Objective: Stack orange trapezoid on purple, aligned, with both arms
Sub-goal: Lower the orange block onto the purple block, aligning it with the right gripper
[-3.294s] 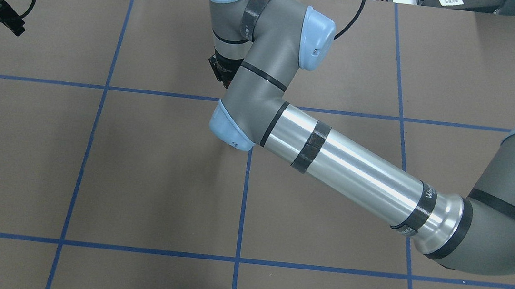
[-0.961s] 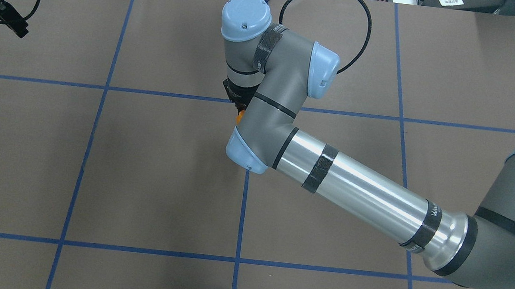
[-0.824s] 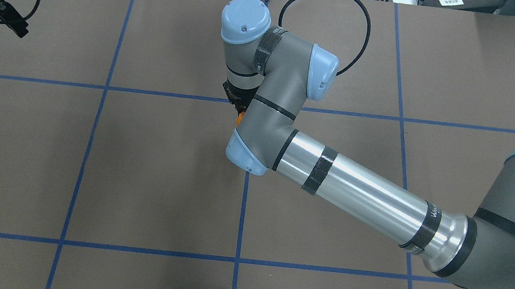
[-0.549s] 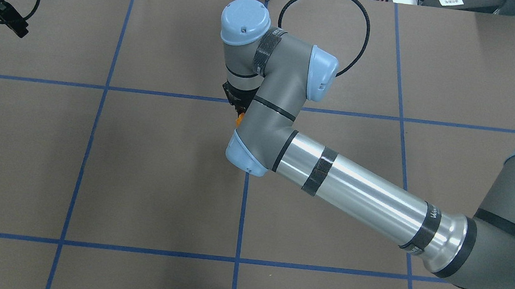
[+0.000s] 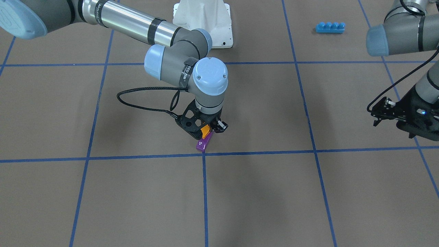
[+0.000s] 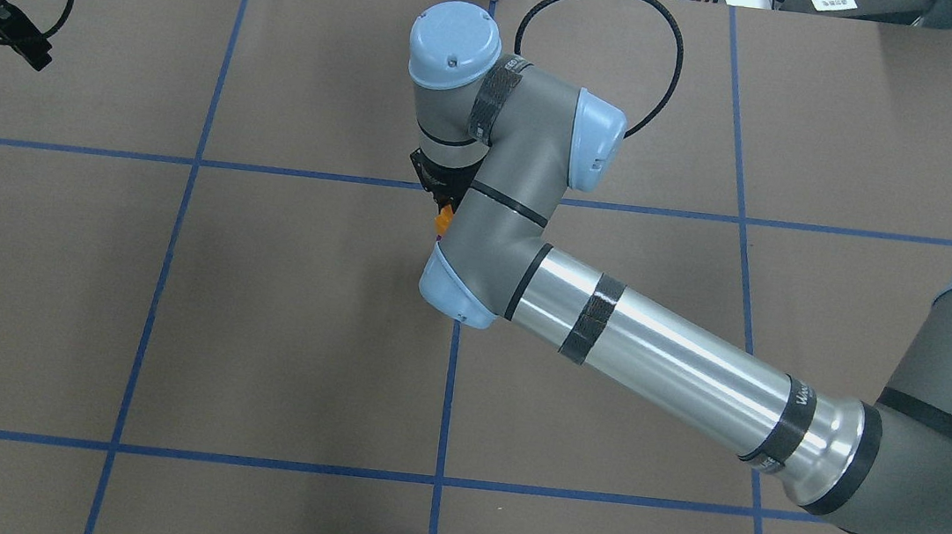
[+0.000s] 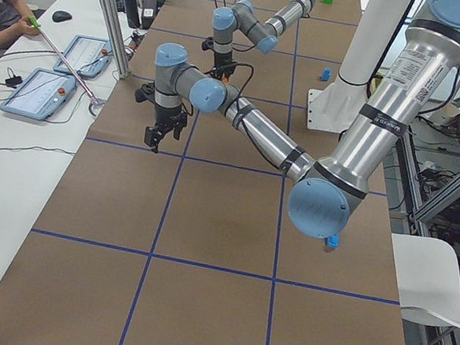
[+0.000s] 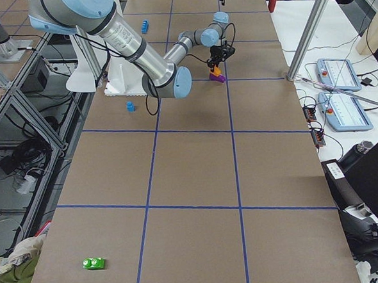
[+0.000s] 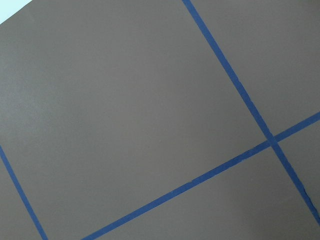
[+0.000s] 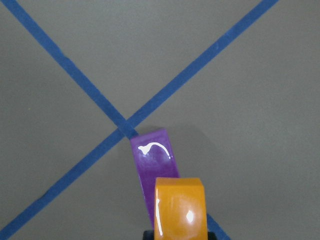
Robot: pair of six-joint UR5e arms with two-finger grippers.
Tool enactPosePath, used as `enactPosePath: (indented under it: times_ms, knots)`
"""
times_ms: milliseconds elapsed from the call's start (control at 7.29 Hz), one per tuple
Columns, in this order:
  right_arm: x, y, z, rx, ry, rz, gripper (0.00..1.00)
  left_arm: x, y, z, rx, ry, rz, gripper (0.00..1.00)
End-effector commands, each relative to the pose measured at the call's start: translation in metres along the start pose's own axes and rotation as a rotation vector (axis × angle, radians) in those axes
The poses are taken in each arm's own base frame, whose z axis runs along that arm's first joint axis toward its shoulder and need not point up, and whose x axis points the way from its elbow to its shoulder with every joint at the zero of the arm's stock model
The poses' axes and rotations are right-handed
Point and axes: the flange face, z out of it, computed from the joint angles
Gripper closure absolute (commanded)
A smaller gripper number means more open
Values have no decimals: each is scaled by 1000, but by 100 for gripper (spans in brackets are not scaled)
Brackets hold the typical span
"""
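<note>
My right gripper [image 5: 205, 133] is shut on the orange trapezoid [image 5: 205, 130] and holds it directly over the purple block [image 5: 203, 143], which lies on the brown mat by a blue tape crossing. In the right wrist view the orange trapezoid [image 10: 180, 207] covers the near end of the purple block [image 10: 154, 160]; I cannot tell whether they touch. In the overhead view only a sliver of orange [image 6: 443, 221] shows beside the right wrist, and the purple block is hidden. My left gripper [image 5: 379, 113] hangs open and empty far off at the table's side, also in the overhead view [image 6: 21, 47].
A long blue four-stud brick [image 5: 330, 27] lies near the left arm's base. A small blue block [image 8: 130, 106] sits by the white base mount [image 5: 204, 20]. A green block [image 8: 94, 263] lies at the table's far right end. Operator consoles line the far edge.
Since 3.3 s ago the right arm has moved toward the robot's side with the orange trapezoid. Over the last second it shifted only slightly. The left arm has not moved.
</note>
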Motion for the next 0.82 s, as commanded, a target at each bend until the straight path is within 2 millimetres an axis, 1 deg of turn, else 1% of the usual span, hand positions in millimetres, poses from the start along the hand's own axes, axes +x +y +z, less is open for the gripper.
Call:
enactPosePath:
  times_ms: [0, 275, 549, 686]
  knots:
    - [2, -3, 4, 7, 2, -10, 100, 0, -1, 0, 0, 1, 0, 0]
    - [7, -5, 12, 10, 13, -15, 100, 3, -2, -3, 8, 2, -32, 0]
    - [7, -6, 12, 11, 13, -15, 100, 3, -2, -2, 7, 2, -31, 0]
    - [5, -6, 9, 7, -10, -23, 100, 3, -2, -2, 7, 2, -33, 0]
